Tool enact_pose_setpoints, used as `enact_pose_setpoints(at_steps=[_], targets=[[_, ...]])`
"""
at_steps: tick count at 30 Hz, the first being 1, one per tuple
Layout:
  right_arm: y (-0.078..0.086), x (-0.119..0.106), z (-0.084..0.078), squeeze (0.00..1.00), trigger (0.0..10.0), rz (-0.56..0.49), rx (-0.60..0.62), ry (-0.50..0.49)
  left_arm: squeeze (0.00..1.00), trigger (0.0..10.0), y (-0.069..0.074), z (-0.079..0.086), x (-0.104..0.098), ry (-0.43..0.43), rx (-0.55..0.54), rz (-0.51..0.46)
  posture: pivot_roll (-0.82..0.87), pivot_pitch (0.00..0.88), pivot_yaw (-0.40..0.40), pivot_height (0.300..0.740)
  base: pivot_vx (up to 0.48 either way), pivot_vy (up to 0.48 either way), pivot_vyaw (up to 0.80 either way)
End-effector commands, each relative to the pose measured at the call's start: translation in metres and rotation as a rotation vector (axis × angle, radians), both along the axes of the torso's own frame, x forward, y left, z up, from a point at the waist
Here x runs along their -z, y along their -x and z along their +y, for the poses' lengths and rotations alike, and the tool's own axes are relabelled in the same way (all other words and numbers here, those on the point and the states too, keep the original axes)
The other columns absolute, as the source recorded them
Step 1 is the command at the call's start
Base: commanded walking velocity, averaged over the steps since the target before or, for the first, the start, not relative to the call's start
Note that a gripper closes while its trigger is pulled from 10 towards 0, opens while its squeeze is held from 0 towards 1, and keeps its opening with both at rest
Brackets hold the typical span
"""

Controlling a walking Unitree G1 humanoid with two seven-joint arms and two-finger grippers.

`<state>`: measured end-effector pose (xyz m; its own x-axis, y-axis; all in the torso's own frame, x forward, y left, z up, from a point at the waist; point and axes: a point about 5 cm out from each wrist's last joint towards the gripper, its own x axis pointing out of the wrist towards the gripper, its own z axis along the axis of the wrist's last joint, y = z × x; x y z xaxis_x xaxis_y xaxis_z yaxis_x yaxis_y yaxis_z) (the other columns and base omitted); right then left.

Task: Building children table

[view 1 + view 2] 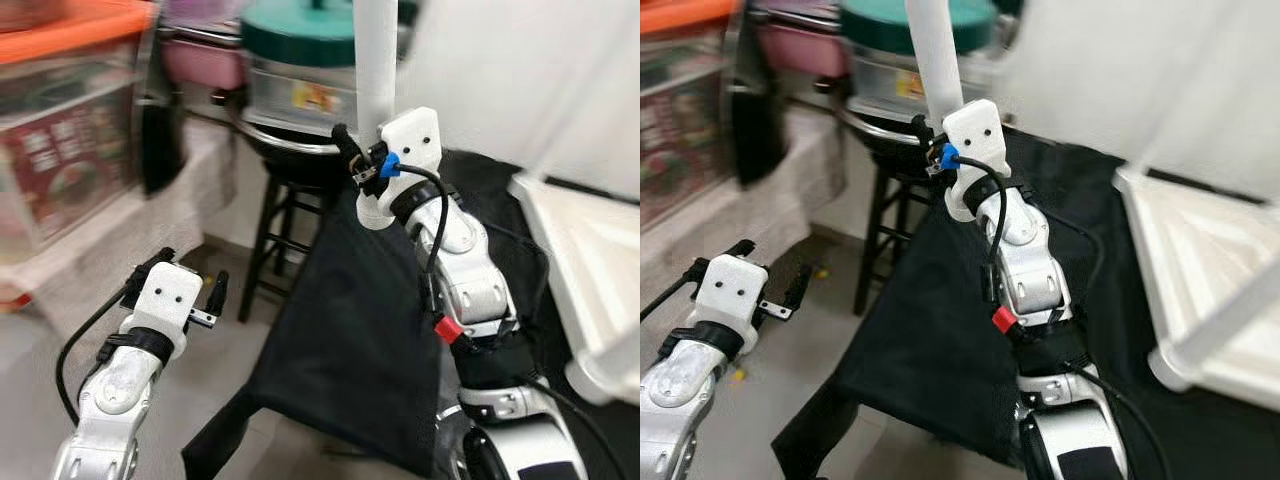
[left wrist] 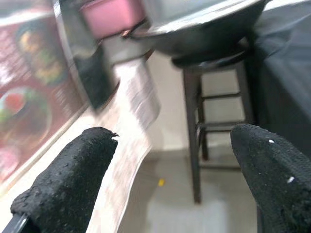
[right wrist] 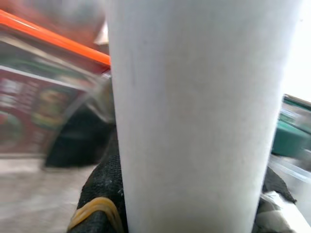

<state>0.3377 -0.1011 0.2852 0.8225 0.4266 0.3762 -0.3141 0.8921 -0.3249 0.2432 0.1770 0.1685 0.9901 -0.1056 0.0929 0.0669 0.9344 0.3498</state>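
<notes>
Nearest the camera, the left arm is reaching fwd low on the left, its left gripper [image 1: 190, 285] hanging over the grey floor [image 1: 200, 400] w/ fingers spread wide and nothing btwn them; in the left wrist view the two black pads [image 2: 68, 184] are standing well apart.

To the right, a black cloth [image 1: 350, 340] is draping down over a surface and its edge is trailing onto the floor.

The right arm is rising over that cloth, w/ a black cable and a red connector [image 1: 448, 328] running along it. The right gripper [image 1: 362, 158] is clamping a white table leg [image 1: 377, 60], held upright and running out the top of the pic; the right wrist view is showing the leg [image 3: 194, 116] pressed tight btwn the fingers.

At far right, the white tabletop [image 1: 1200, 270] is lying on the cloth, near the arm but apart from the leg.

Further back, a dark wooden stool [image 1: 280, 230] is carrying a wide black pan [image 1: 300, 155] and a container w/ a green lid [image 1: 300, 40]. On the left, blurred, clear storage boxes w/ an orange lid [image 1: 70, 30] are sitting on a pale covered shelf.
</notes>
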Motion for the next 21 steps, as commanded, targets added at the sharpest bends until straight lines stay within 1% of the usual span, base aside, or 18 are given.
enact_pose_setpoints(at_steps=[1, 3, 7, 8, 9, 14, 17, 21], targets=[[0.004, 0.002, -0.002, 0.00, 10.0, 0.006, 0.007, -0.020, 0.00, 10.0, 0.005, -0.010, 0.003, 0.029, 0.040, 0.027, 0.11, 0.010, -0.106, 0.740, 0.000, 0.000, 0.80], [0.004, 0.003, -0.002, 0.00, 10.0, 0.004, 0.010, -0.020, 0.00, 10.0, 0.006, -0.011, 0.003, 0.033, 0.042, 0.031, 0.11, 0.010, -0.106, 0.740, 0.000, 0.000, 0.80], [0.009, 0.014, -0.003, 0.00, 10.0, 0.042, 0.011, -0.015, 0.00, 10.0, 0.015, -0.029, 0.012, 0.086, 0.119, 0.103, 0.11, 0.017, -0.109, 0.740, 0.000, 0.000, 0.80], [0.009, 0.014, -0.003, 0.00, 10.0, 0.042, 0.011, -0.015, 0.00, 10.0, 0.015, -0.029, 0.012, 0.086, 0.119, 0.103, 0.11, 0.017, -0.109, 0.740, 0.000, 0.000, 0.80], [0.011, 0.015, -0.002, 0.00, 10.0, 0.060, 0.004, -0.032, 0.00, 10.0, 0.018, -0.036, 0.014, 0.099, 0.144, 0.114, 0.11, 0.015, -0.108, 0.740, 0.000, 0.000, 0.80], [0.013, 0.017, -0.001, 0.00, 10.0, 0.093, -0.004, -0.063, 0.00, 10.0, 0.020, -0.042, 0.014, 0.095, 0.166, 0.122, 0.10, 0.016, -0.107, 0.740, 0.000, 0.000, 0.80], [0.014, 0.017, -0.001, 0.00, 10.0, 0.088, 0.000, -0.056, 0.00, 10.0, 0.020, -0.042, 0.014, 0.092, 0.166, 0.124, 0.10, 0.015, -0.108, 0.740, 0.000, 0.000, 0.80], [0.016, 0.024, -0.001, 0.00, 10.0, 0.112, -0.004, -0.061, 0.00, 10.0, 0.022, -0.043, 0.015, 0.088, 0.162, 0.139, 0.11, 0.017, -0.110, 0.740, 0.000, 0.000, 0.80]])
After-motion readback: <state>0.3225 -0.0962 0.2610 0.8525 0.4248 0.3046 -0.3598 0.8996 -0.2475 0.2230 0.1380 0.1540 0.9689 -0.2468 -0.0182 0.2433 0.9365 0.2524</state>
